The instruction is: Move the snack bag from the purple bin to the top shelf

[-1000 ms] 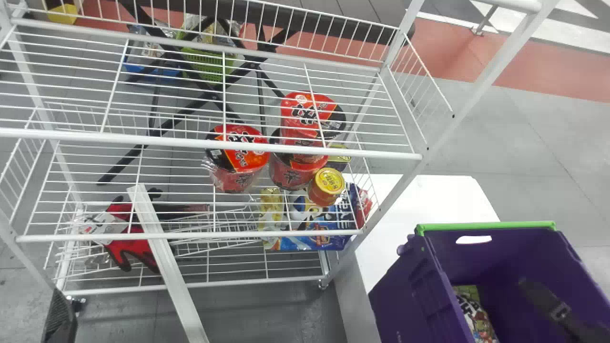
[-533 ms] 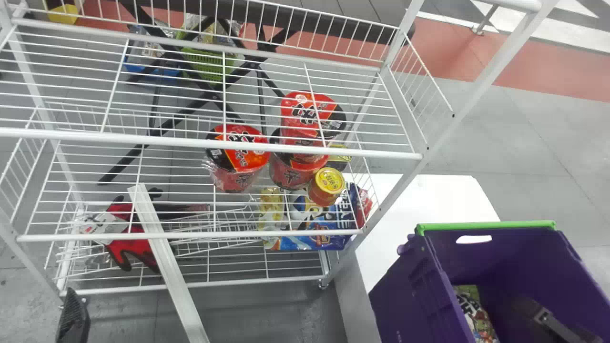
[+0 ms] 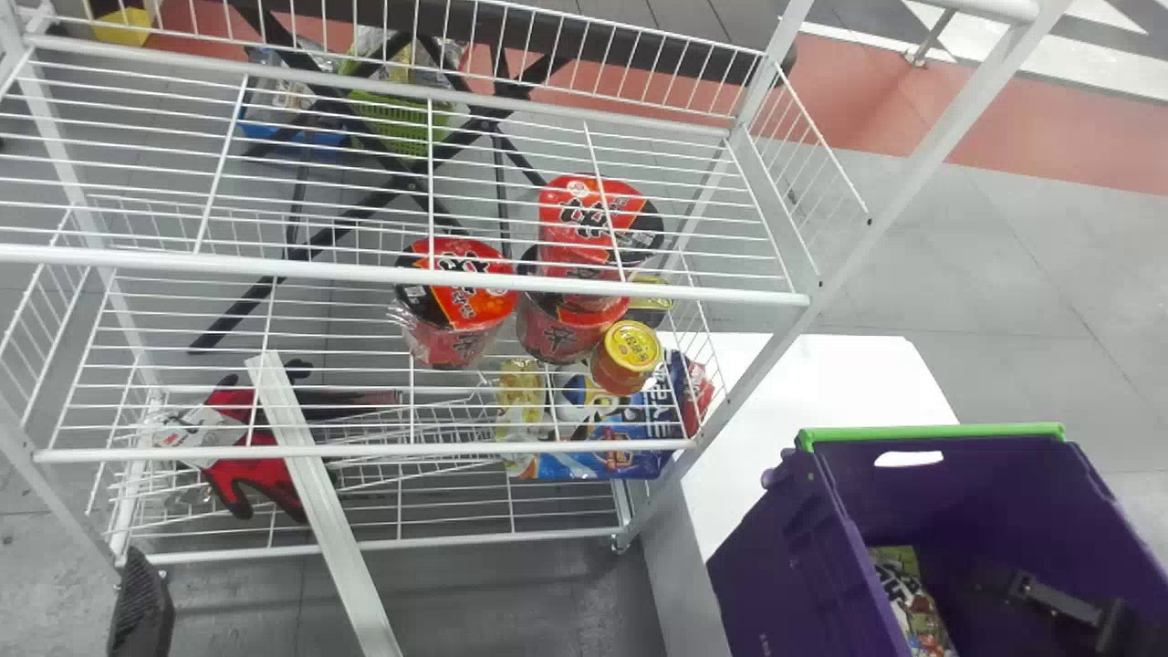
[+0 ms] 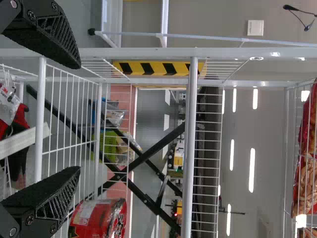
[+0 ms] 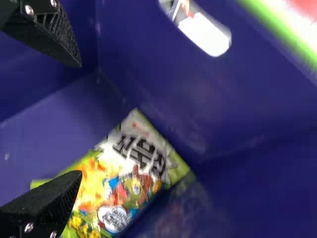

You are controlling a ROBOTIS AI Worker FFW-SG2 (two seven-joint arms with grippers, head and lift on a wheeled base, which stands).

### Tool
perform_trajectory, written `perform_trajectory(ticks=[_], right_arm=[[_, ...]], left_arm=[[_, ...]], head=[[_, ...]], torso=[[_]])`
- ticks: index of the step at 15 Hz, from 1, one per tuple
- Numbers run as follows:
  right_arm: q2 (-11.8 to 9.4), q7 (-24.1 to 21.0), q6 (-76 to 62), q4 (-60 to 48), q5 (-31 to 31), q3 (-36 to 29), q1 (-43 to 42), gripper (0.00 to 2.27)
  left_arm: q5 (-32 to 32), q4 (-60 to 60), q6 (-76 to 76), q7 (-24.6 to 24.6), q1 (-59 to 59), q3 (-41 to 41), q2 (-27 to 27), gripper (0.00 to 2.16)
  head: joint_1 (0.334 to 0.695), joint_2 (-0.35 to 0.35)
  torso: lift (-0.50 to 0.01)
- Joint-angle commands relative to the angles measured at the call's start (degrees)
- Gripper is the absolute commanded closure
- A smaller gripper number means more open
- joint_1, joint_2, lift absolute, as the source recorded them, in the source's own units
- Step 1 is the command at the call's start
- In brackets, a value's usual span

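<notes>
So the right gripper (image 3: 1004, 586) is hanging down inside the purple bin (image 3: 785, 566), fingers spread wide, and the snack bag (image 5: 131, 173) is just lying in there near one of the walls. Meanwhile the left gripper (image 3: 140, 598) is hovering by the wire rack (image 3: 401, 276), also spread apart, kinda low on the left side.

Bin (image 3: 776, 584), lower right of head view: purple; rim (image 3: 931, 432), green. Snack bag (image 5: 136, 181): green and white, black lettering, multicolour cartoon print. Worktop (image 3: 839, 374): white. Board (image 4: 157, 68), upper centre of left wrist view: yellow, slanted black bars.
</notes>
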Motion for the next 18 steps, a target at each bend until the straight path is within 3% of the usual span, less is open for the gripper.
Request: perform_trajectory(ticks=[1,4,9,15,18], right_arm=[[-2.41,-0.02,-2.74,6.18,4.29,3.95,-2.99,0.0],[-3.99,-0.02,-5.37,12.6,8.33,9.57,-7.03,0.0],[-4.17,1.12,-9.42,22.53,14.49,18.36,-14.07,0.0],[-7.51,1.47,-19.26,38.09,24.24,27.32,-23.47,0.0],[-7.42,1.56,-25.24,43.71,27.32,31.63,-25.58,0.0]], left_arm=[[-0.12,-0.09,-0.92,0.01,-0.04,-0.27,-0.31,0.08],[-0.12,-0.35,-1.62,0.27,-0.12,-0.27,-0.39,0.08],[0.15,-0.09,-2.33,0.36,-0.12,0.26,-0.39,0.08],[1.03,-0.18,-2.85,-0.17,-0.48,1.14,-0.31,0.08],[1.64,-0.09,-2.85,-0.7,-0.91,1.75,-0.22,0.08]], head=[[0.695,-0.35],[0.695,-0.35],[0.695,-0.35],[0.695,-0.35],[0.695,-0.35]], torso=[[-0.452],[-0.452],[-0.452],[-0.452],[-0.452]])
